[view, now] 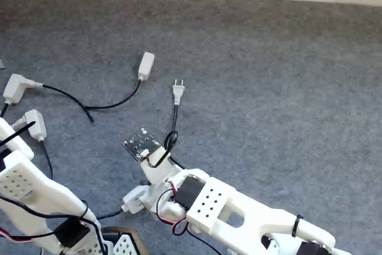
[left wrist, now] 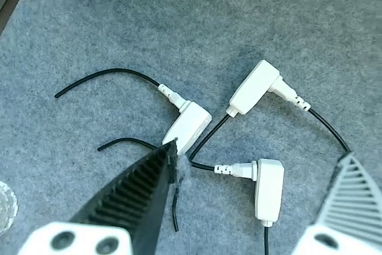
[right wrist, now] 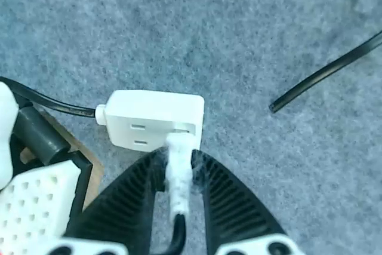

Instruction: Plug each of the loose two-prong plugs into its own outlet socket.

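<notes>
My right gripper (right wrist: 178, 158) is shut on a white two-prong plug (right wrist: 179, 174), whose front end is pressed against the face of a white outlet socket (right wrist: 152, 117) on the grey carpet. In the high view that socket (view: 132, 199) lies just in front of the right arm. Another white two-prong plug (view: 178, 89) on a black cord lies loose farther out. My left gripper (left wrist: 261, 150) is open above three white sockets on black cords (left wrist: 188, 125) (left wrist: 253, 88) (left wrist: 268, 186), holding nothing.
A further white socket (view: 146, 65) with a curved black cord lies at the back left. Two sockets (view: 15, 86) (view: 34, 122) sit by the left arm. A loose black cable end (right wrist: 322, 73) lies near the right gripper. A brown base (right wrist: 89, 174) is beside it.
</notes>
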`<action>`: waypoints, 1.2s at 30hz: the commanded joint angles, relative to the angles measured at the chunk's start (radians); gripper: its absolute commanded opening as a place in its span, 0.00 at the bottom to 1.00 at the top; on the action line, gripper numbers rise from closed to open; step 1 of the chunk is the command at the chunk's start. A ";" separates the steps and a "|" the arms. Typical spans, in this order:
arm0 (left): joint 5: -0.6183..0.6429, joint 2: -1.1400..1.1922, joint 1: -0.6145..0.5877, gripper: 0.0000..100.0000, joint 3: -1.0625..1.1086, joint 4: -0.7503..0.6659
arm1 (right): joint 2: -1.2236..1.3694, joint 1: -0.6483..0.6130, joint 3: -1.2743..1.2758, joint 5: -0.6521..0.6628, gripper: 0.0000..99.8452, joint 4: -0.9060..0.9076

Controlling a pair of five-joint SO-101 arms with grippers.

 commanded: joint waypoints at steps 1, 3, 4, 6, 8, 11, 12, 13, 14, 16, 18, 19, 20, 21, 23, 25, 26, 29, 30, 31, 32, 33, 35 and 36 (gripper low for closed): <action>0.006 -0.013 0.007 0.39 -0.036 0.006 | 0.248 -0.012 -0.050 0.014 0.00 0.099; 0.006 -0.013 0.004 0.39 -0.036 0.006 | 0.340 -0.012 -0.133 0.014 0.00 0.145; 0.006 -0.013 0.004 0.39 -0.036 0.006 | 0.384 -0.012 -0.176 0.012 0.00 0.166; 0.005 -0.013 0.002 0.39 -0.036 0.006 | 0.455 -0.012 -0.251 0.009 0.00 0.194; 0.005 -0.013 0.002 0.39 -0.036 0.006 | 0.483 -0.013 -0.306 0.008 0.00 0.197; 0.005 -0.015 0.002 0.39 -0.036 0.006 | 0.495 -0.012 -0.346 0.008 0.00 0.177; 0.005 -0.015 0.002 0.39 -0.036 0.006 | 0.501 -0.012 -0.355 0.008 0.00 0.176; 0.005 -0.015 0.002 0.39 -0.038 0.006 | 0.509 -0.012 -0.357 0.008 0.00 0.176; 0.005 -0.015 0.002 0.39 -0.038 0.008 | 0.518 -0.012 -0.366 0.008 0.00 0.177; -0.029 -0.015 0.008 0.39 -0.038 0.029 | 0.530 -0.012 -0.380 0.008 0.00 0.182; -0.081 -0.015 0.024 0.39 -0.039 0.055 | 0.535 -0.010 -0.387 0.008 0.00 0.193; -0.095 -0.015 0.031 0.39 -0.039 0.064 | 0.536 -0.005 -0.387 0.008 0.00 0.194; -0.104 -0.015 0.038 0.39 -0.039 0.074 | 0.536 0.004 -0.386 0.008 0.00 0.199; -0.107 -0.015 0.042 0.39 -0.039 0.080 | 0.536 0.015 -0.381 0.008 0.00 0.202; -0.107 -0.016 0.044 0.39 -0.039 0.083 | 0.536 0.035 -0.380 0.014 0.00 0.236; -0.107 -0.016 0.044 0.39 -0.042 0.084 | 0.536 0.042 -0.378 0.015 0.00 0.329; -0.107 -0.016 0.044 0.39 -0.051 0.091 | 0.536 0.042 -0.378 0.015 0.00 0.374; -0.106 -0.016 0.047 0.39 -0.074 0.109 | 0.539 0.035 -0.378 0.015 0.00 0.456; -0.106 -0.016 0.051 0.39 -0.077 0.109 | 0.547 0.035 -0.378 0.015 0.00 0.467; -0.106 -0.016 0.053 0.39 -0.076 0.110 | 0.567 0.035 -0.378 0.015 0.00 0.473; -0.106 -0.016 0.053 0.39 -0.074 0.110 | 0.595 0.039 -0.381 0.015 0.00 0.473; -0.106 -0.016 0.053 0.39 -0.073 0.110 | 0.630 0.042 -0.387 0.015 0.00 0.473; -0.106 -0.016 0.050 0.39 -0.070 0.110 | 0.711 0.053 -0.432 0.015 0.00 0.470; -0.106 -0.016 0.048 0.39 -0.070 0.110 | 0.745 0.058 -0.475 0.015 0.00 0.476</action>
